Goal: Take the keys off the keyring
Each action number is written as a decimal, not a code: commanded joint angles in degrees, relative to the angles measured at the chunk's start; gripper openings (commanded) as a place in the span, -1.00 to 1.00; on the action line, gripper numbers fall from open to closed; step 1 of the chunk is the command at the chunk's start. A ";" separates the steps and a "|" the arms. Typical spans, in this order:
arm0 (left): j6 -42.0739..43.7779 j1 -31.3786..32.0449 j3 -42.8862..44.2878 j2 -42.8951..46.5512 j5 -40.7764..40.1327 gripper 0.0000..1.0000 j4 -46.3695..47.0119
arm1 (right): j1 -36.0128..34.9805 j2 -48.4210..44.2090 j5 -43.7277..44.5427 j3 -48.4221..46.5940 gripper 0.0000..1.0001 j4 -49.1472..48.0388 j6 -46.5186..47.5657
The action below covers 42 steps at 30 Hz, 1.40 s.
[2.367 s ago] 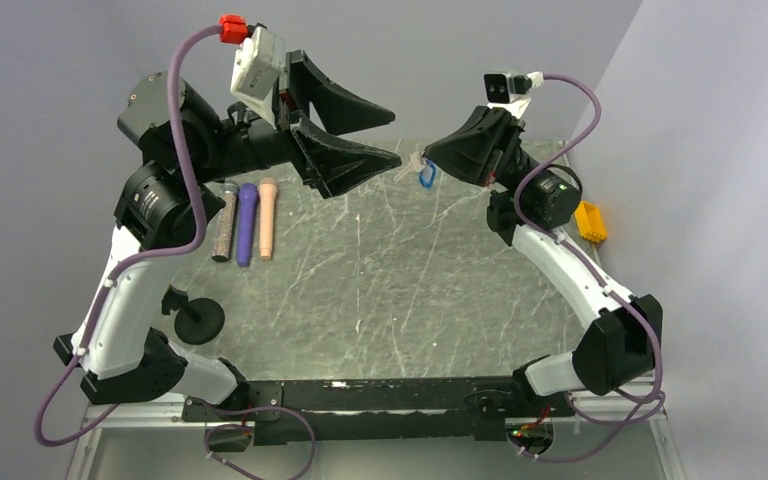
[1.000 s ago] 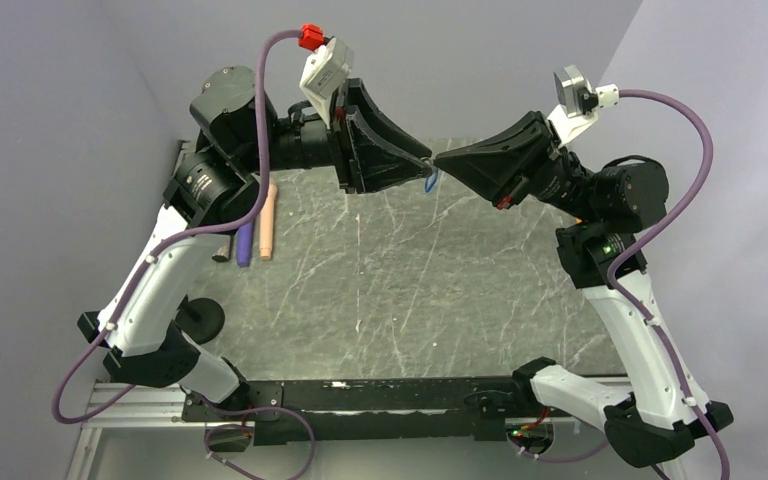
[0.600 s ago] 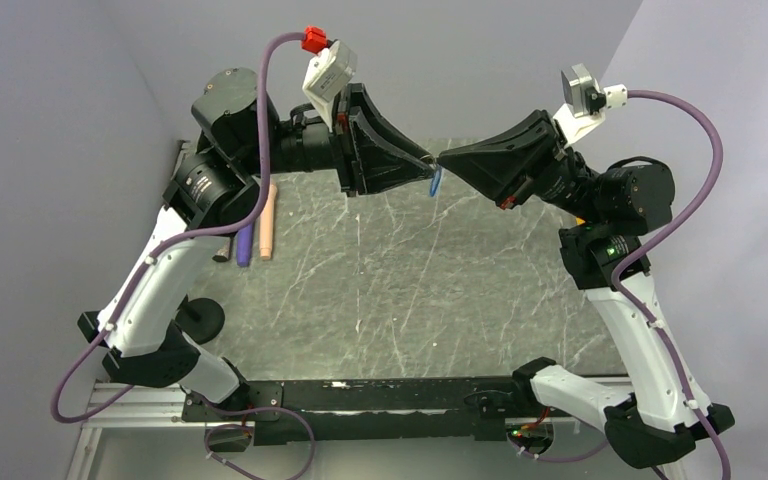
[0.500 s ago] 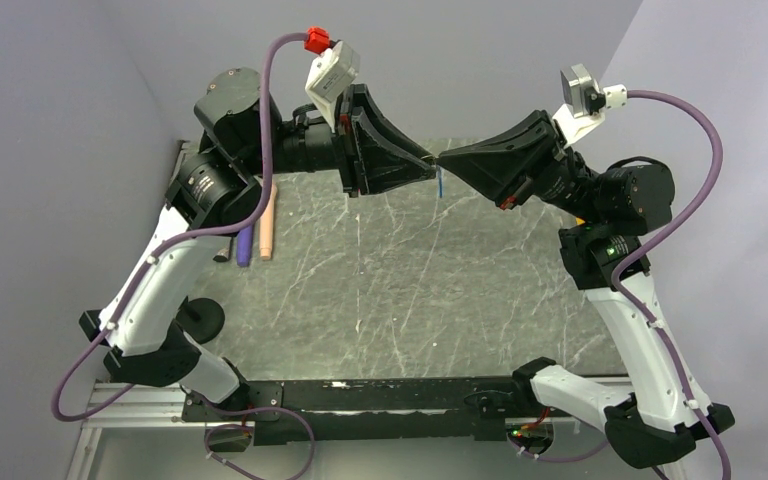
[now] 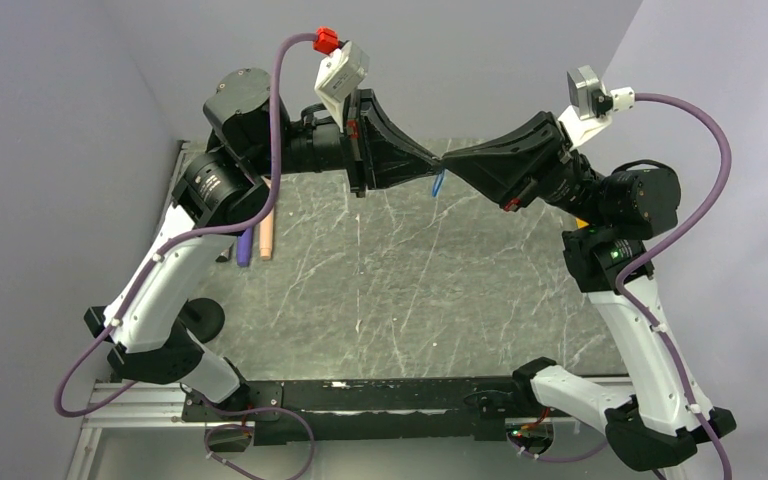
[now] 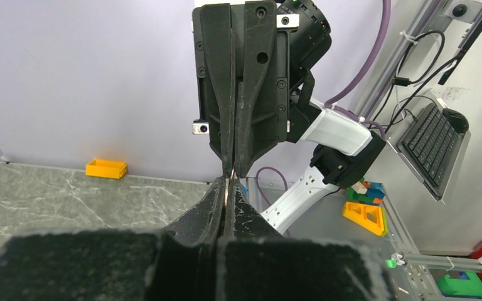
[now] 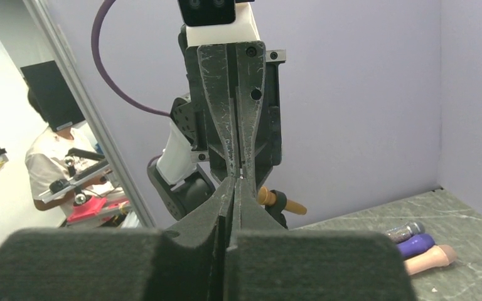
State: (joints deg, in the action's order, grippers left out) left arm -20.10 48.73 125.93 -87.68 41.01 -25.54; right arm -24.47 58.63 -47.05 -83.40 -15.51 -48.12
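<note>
- Closing in from its own side over the last couple of seconds, the left gripper (image 5: 427,163) now meets the right gripper (image 5: 451,160) tip to tip, high above the middle of the counter's (image 5: 380,300) far edge. Before that the two were only a little apart.
- The keys (image 5: 438,183), a small blue-headed piece, hang just below that meeting point. In the last half second they have swung from edge-on to showing a little more face.
- As I read it, the left gripper now has the keys and the right is starting to let go; nothing looks separated yet.
- Both grippers are pinched almost fully closed, with the keys' metal glinting between the tips in the left wrist view. The left one seems to grip that thin metal. Whether it has the keyring or a key, I cannot tell.
</note>
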 commanded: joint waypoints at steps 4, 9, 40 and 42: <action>3.25 0.86 1.30 1.11 -3.16 -1.00 -0.30 | -0.23 -1.46 0.92 -1.42 0.25 2.17 -0.50; 7.46 1.69 1.01 2.49 -5.76 -1.00 -2.10 | -0.14 -4.99 5.37 -0.23 0.65 7.41 4.82; 56.74 18.20 -30.37 19.65 -27.70 -1.00 17.26 | 0.68 -3.22 -6.58 2.88 0.66 -1.91 -4.67; 57.90 18.49 -30.82 19.90 -28.72 -1.00 17.23 | 1.12 -1.72 -8.85 2.07 0.66 -3.73 -7.40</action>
State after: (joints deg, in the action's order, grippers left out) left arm 31.18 66.28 95.85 -69.36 15.73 -13.45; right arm -24.08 55.20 -50.94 -79.81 -10.46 -48.47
